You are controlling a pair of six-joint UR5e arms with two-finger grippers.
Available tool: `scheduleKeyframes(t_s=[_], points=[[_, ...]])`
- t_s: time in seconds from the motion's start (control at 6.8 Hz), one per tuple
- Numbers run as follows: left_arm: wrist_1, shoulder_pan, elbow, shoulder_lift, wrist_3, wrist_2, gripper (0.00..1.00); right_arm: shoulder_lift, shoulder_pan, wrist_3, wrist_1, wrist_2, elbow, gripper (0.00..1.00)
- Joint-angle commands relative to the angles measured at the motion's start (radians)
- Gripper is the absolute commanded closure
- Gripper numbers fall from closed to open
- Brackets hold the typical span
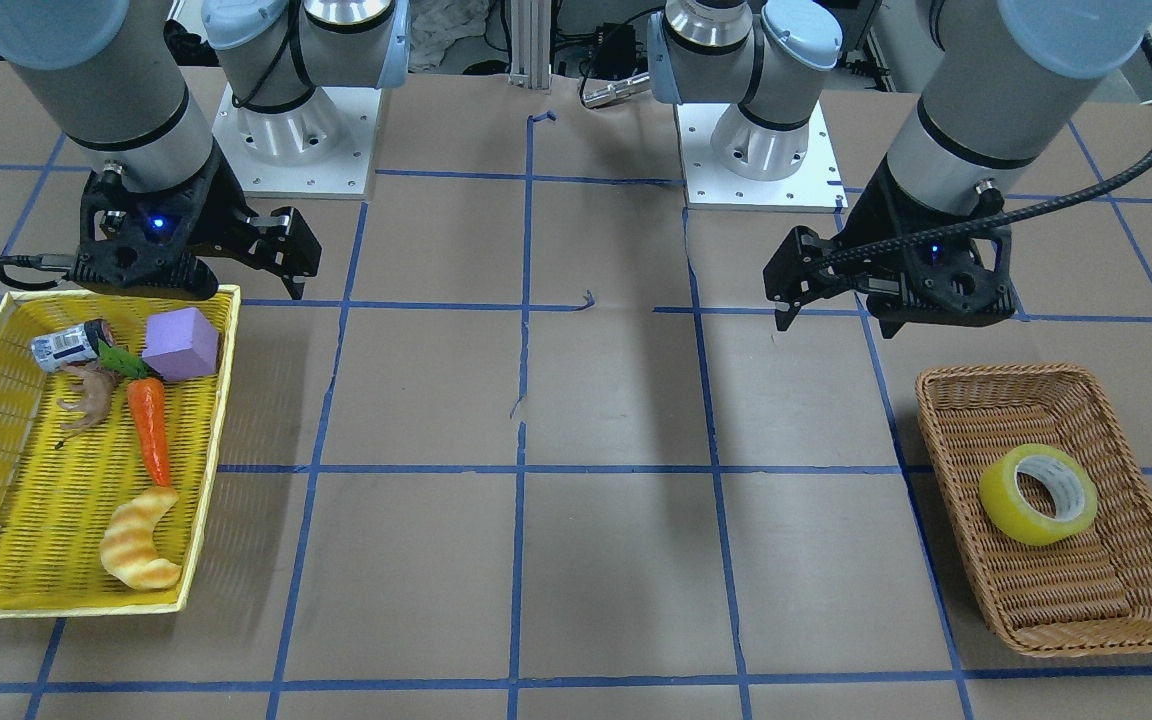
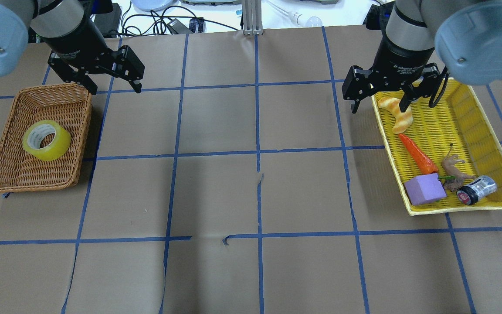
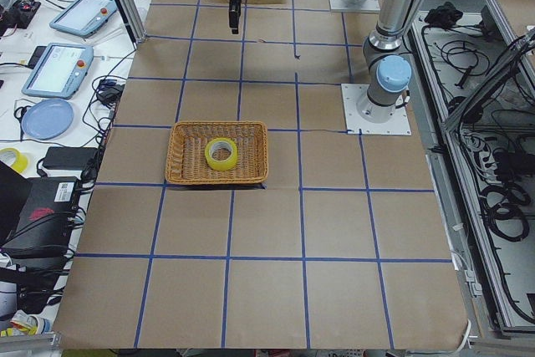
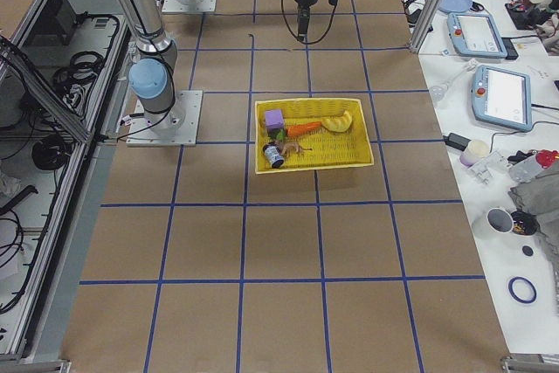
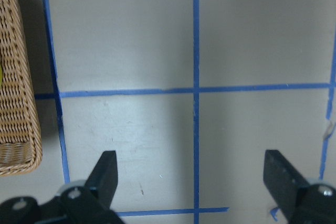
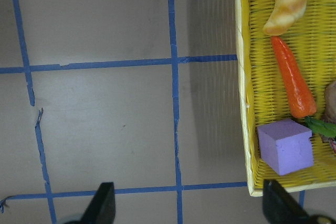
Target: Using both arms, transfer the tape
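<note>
The tape, a yellow translucent roll with a pale core, lies tilted in the brown wicker basket. It also shows in the overhead view and the exterior left view. My left gripper hovers open and empty beyond the basket's right side, apart from the tape. In its wrist view the fingers are spread wide over bare table and the basket edge is at left. My right gripper is open and empty just beyond the left side of the yellow tray.
The yellow tray holds a croissant toy, a carrot, a purple block, a small animal figure and a small can. Brown paper with a blue tape grid covers the table between basket and tray.
</note>
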Motion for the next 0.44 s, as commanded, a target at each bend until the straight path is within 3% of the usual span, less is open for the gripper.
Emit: scheduleKeyframes(t_s=[0.0,0.29], points=[[-0.018,-0.03,0.004,0.003,-0.014,0.007,0.0,0.0,0.0,-0.002,-0.001,0.002,0.0,0.0],[-0.02,-0.03,0.001,0.006,-0.014,0.007,0.0,0.0,-0.002,-0.002,-0.001,0.0,-0.005,0.0]])
